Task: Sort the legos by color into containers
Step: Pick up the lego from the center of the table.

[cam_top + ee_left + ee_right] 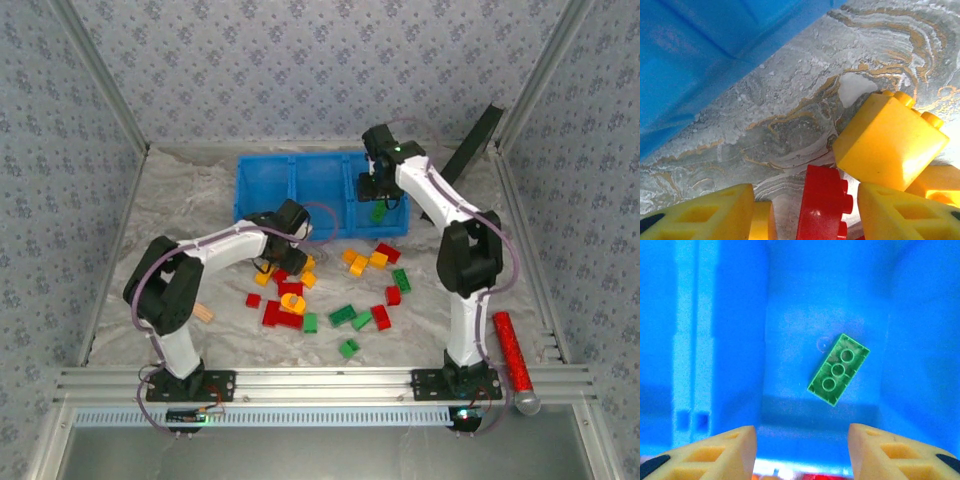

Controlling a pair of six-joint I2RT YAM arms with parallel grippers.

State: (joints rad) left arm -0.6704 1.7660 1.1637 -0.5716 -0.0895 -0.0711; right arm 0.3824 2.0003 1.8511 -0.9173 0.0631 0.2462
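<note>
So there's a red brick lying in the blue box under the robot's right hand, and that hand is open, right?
Almost. The brick is green, not red. The right wrist view shows it lying on the floor of the blue box, below the right gripper, whose fingers stand apart, so yes, it is open.

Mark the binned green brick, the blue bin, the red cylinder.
green brick point(838, 369), right wrist view, its middle.
blue bin point(264, 188), top external view, left compartment floor.
red cylinder point(508, 352), top external view, mid-length.
</note>
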